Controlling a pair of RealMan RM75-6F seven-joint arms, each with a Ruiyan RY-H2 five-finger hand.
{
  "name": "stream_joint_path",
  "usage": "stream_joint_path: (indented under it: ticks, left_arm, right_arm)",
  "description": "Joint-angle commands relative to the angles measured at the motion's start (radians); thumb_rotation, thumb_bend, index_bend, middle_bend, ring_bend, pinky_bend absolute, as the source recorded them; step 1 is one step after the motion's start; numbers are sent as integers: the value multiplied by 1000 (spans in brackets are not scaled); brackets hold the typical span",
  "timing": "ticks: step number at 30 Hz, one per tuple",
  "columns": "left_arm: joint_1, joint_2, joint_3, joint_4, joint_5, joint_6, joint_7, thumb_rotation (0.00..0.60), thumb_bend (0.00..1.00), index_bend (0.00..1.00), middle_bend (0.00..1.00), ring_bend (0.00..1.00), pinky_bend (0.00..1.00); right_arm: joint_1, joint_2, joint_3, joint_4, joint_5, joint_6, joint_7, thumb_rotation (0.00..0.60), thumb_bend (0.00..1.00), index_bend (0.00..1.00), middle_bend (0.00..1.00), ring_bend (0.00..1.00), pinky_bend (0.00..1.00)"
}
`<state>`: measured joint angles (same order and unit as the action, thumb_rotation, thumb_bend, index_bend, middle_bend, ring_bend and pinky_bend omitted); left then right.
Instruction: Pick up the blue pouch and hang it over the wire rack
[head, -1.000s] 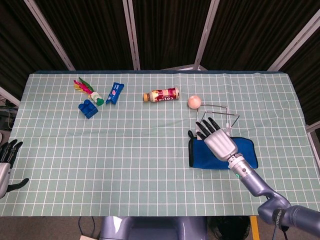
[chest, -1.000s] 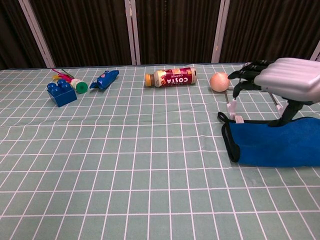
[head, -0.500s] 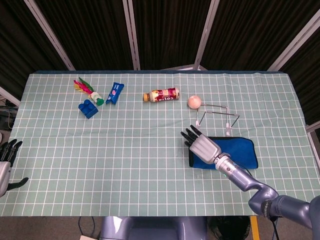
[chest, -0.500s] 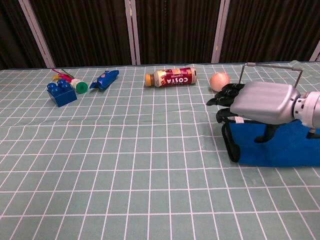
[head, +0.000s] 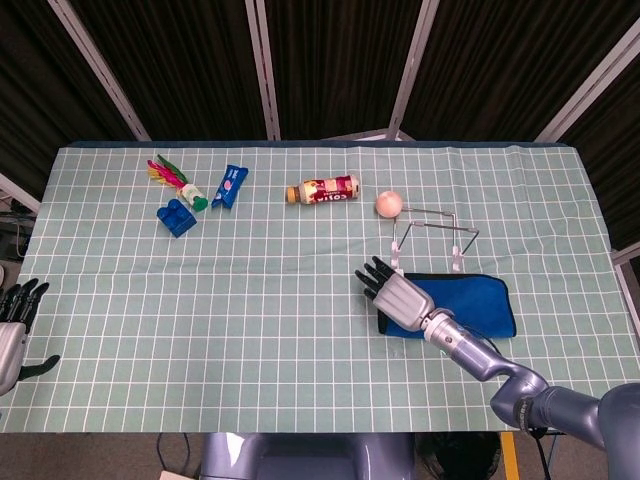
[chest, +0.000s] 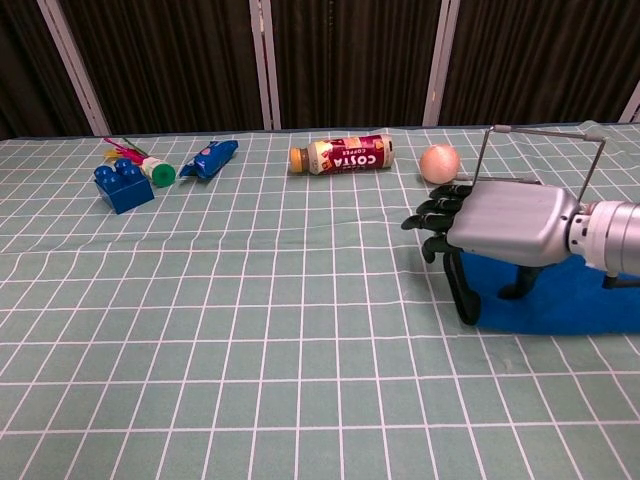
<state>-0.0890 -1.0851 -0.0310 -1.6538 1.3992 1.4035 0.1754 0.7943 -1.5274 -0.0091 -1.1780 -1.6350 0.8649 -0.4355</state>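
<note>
Dark curtains (head: 330, 60), seemingly pleated, checked green tablecloth (head: 280, 300)

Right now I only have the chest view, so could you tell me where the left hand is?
Observer: The left hand sits beside the cloth's left edge, holding nothing.
Operator: Thank you. Does the pouch run far beyond my frame's right border?
Observer: Not far. The head view shows the whole pouch, lying flat, and its right end stops slightly past the rack standing behind it.
</note>
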Motion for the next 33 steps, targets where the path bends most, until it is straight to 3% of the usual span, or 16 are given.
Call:
stream_joint_path:
  ticks: [1, 18, 33]
  left_arm:
    - [0, 0, 0, 0, 0, 0, 1, 600, 0, 0, 0, 0, 0]
    - [-6, -7, 1, 3, -9, -7, 13, 600, 0, 0, 0, 0, 0]
    - [-8, -8, 2, 3, -11, -9, 13, 600, 0, 0, 0, 0, 0]
  right_arm:
    - [3, -12, -2, 14, -5, 4, 8, 600, 71, 266, 9, 0, 0]
    - [7, -84, -1, 107, -1, 32, 48, 600, 76, 275, 19, 0, 0]
    - [13, -72, -29, 127, -18, 25, 64, 600, 120, 348, 22, 0, 0]
